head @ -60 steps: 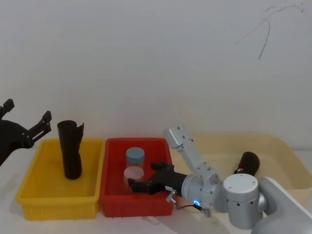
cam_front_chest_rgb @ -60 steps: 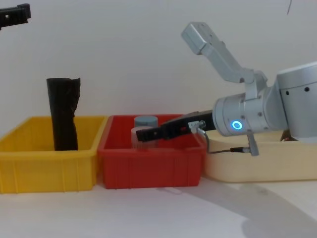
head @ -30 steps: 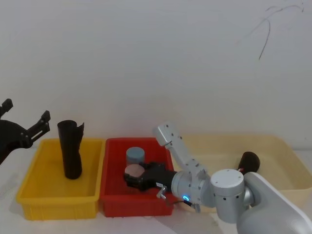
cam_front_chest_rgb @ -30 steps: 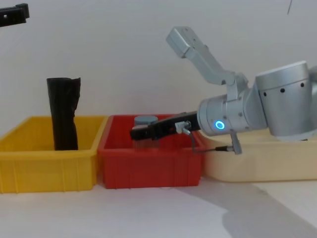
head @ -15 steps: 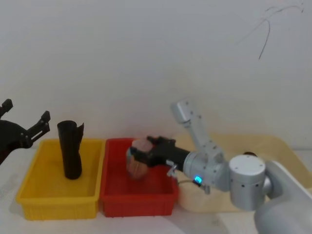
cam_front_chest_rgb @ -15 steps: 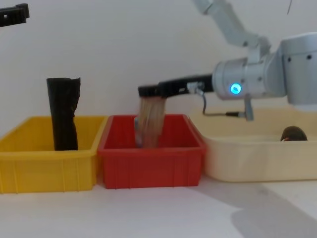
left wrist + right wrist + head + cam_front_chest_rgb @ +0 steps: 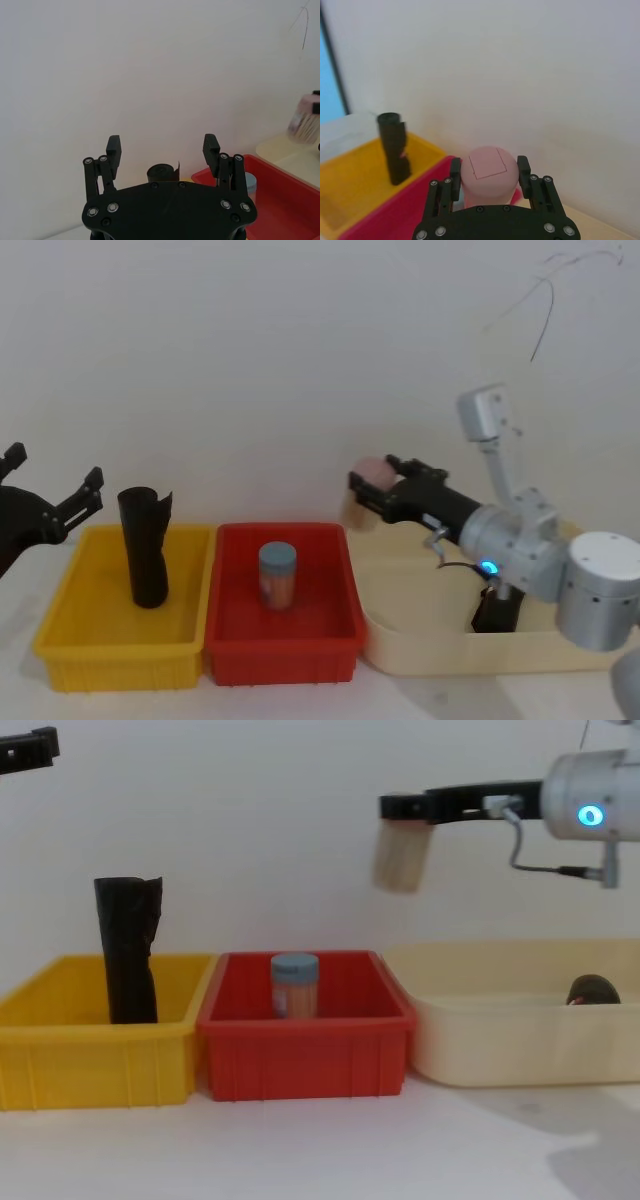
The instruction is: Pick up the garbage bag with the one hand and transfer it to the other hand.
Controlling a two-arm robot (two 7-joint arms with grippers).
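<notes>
Pink-lidded jar (image 7: 368, 490) fills the right claw (image 7: 372, 486) clamped around it, left claw (image 7: 162, 148) gaping empty; garbage bag (image 7: 499, 608) ungrasped in the yellow bin.

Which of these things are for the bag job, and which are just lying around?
For the job:
- bag, standing in the yellow bin
- left hand, open, up near the yellow bin
- right hand, shut on the pink jar

Not for the job:
- pink jar, held in the air
- blue jar in the red bin
- dark thing in the beige bin
</notes>
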